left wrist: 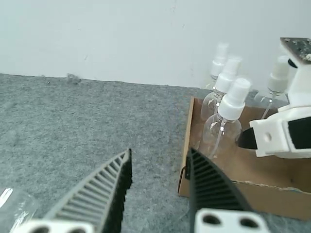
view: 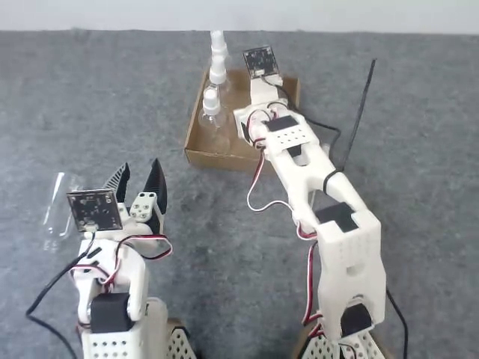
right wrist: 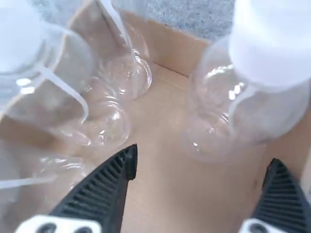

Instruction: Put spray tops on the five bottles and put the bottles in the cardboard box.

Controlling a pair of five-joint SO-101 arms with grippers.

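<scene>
The cardboard box stands at the back middle of the table. Several clear bottles with white spray tops stand upright inside it along its left side. My right gripper is open and low over the box floor, with one bottle just ahead of its fingers and not between them. Another clear bottle lies on its side on the carpet at the near left; I see no white top on it. Beside that bottle my left gripper is open with nothing in it, pointing toward the box.
Grey carpet covers the whole table. The right arm stretches from the near right edge over the box's right half. A black cable runs past the box's right side. Open carpet lies between the left gripper and the box.
</scene>
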